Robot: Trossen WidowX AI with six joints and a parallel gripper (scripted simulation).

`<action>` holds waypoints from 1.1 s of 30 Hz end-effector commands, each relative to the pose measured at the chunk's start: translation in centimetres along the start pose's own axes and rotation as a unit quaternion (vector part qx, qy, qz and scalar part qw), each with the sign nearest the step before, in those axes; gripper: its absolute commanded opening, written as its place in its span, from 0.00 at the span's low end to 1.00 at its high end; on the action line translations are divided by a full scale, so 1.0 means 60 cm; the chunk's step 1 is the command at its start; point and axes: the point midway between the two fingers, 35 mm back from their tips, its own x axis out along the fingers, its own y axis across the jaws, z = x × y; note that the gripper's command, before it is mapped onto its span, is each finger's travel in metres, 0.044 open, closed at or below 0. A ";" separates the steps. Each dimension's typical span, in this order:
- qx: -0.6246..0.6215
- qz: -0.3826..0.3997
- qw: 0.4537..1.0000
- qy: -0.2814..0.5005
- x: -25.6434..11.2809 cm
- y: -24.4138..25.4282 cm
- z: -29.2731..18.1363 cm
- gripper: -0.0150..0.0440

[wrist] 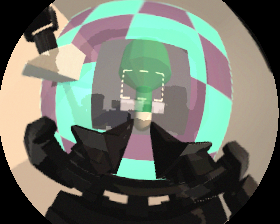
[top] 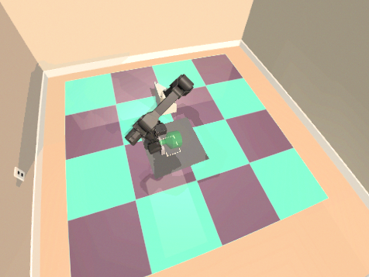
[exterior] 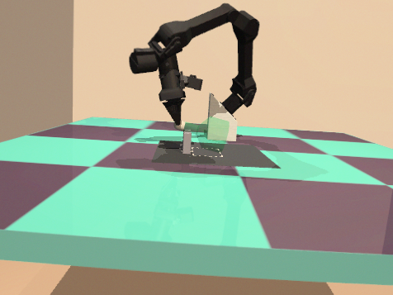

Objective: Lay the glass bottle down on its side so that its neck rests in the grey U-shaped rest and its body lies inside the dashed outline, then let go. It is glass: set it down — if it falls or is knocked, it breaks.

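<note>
The green glass bottle (top: 175,139) (exterior: 214,133) (wrist: 145,57) is on its side in the air, close to level, its cream neck end toward the gripper. My gripper (top: 158,140) (exterior: 178,126) (wrist: 141,122) is shut on that neck end. The grey U-shaped rest (top: 163,150) (exterior: 187,142) (wrist: 158,107) stands upright; in the wrist view the neck passes between its two prongs, and in the exterior view it shows just above their tops. The body hangs low over the dashed outline (top: 174,154) (exterior: 208,156) (wrist: 163,87) and, in the wrist view, reaches past its far edge.
A dark grey mat (top: 194,151) (exterior: 252,159) (wrist: 180,65) lies under the rest and outline. A cream angular block (top: 170,107) (exterior: 229,129) (wrist: 62,62) stands near the arm's base, beyond the mat. The arm arches above it.
</note>
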 end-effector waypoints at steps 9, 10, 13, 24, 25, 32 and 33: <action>-0.001 0.000 1.000 0.001 0.014 0.001 -0.009 0.45; -0.001 0.000 1.000 0.001 0.014 0.001 -0.010 0.45; -0.003 0.000 1.000 0.002 0.017 0.001 -0.012 0.45; -0.007 -0.001 1.000 0.006 0.020 0.001 -0.013 0.45; -0.007 -0.001 1.000 0.006 0.020 0.001 -0.013 0.45; -0.009 -0.002 1.000 0.008 0.022 0.002 -0.013 0.45; -0.009 -0.002 1.000 0.008 0.022 0.002 -0.013 0.45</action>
